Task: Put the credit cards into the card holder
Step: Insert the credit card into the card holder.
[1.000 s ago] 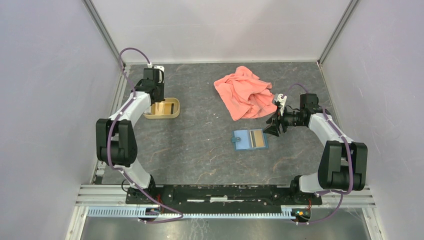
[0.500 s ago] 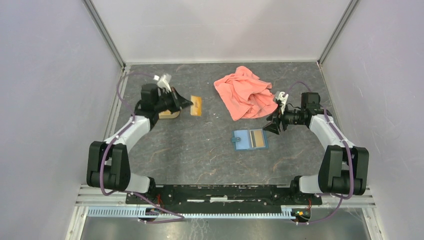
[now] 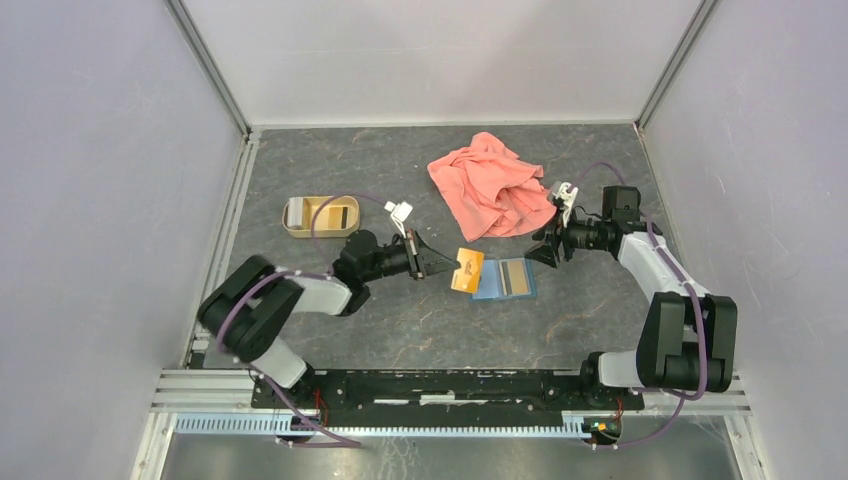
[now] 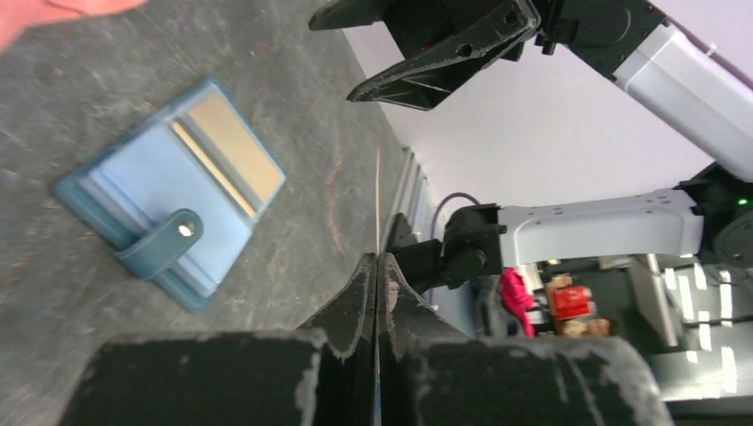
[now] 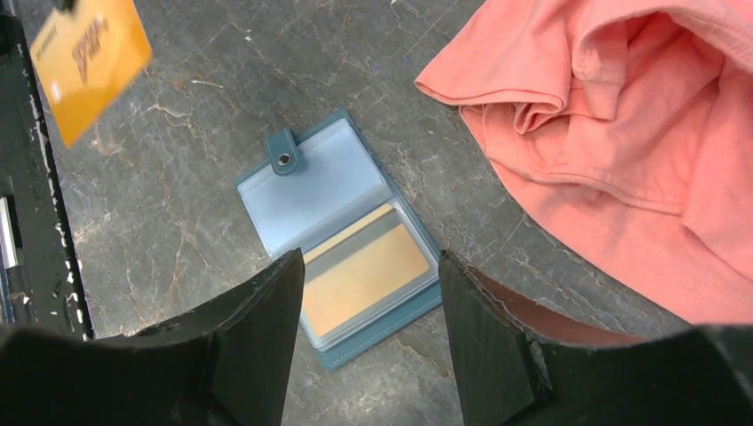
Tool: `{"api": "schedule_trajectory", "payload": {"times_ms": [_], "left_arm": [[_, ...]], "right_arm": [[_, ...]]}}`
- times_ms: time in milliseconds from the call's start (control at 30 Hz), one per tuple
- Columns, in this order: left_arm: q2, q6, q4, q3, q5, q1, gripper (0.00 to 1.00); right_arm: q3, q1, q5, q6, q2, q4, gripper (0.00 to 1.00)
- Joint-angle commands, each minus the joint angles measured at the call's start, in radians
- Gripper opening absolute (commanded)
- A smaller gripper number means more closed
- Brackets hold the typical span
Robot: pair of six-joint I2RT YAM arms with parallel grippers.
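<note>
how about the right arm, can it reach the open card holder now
Probably yes: the right end effector hangs open just beside the card holder with nothing between them; the credit card held by the left end effector covers only the opposite edge.

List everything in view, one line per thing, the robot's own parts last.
held card: one, orange, in the air at the wallet's left edge, pinched by the left fingers
wallet card: one, orange-tan, in the wallet's right-hand pocket
tray cards: at least two, one greyish-white and one orange-tan, in the tray
wallet: one, teal with light blue inside, lying open at mid-table
tray: one, tan, far left of the table
cloth: one, salmon pink, crumpled at the back, just right of the middle
table: one, dark grey, under everything
left fingers: one pair, black, shut on the held card
right fingers: one pair, black, open, by the wallet's right edge
</note>
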Motion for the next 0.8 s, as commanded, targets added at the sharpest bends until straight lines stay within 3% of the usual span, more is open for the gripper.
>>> {"api": "schedule_trajectory", "payload": {"times_ms": [0,100,200,533,767], "left_arm": [[0.176,-0.192,0.410,0.006,-0.063,-0.061,0.02],[0.314,-0.257,0.530,0.034,-0.087,-0.090,0.02],[0.403,-0.263,0.541,0.068,-0.105,-0.109,0.02],[0.534,-0.209,0.306,0.172,-0.136,-0.130,0.02],[0.574,-0.190,0.193,0.216,-0.135,-0.130,0.02]], "right_arm": [[-0.026,0.004,-0.013,0.068,0.020,0.074,0.63],[-0.039,0.004,-0.006,0.107,0.042,0.106,0.63],[-0.047,0.005,0.019,0.141,0.071,0.133,0.61],[-0.016,0.040,0.129,0.186,0.189,0.127,0.46],[-0.004,0.059,0.200,0.182,0.221,0.119,0.41]]}}
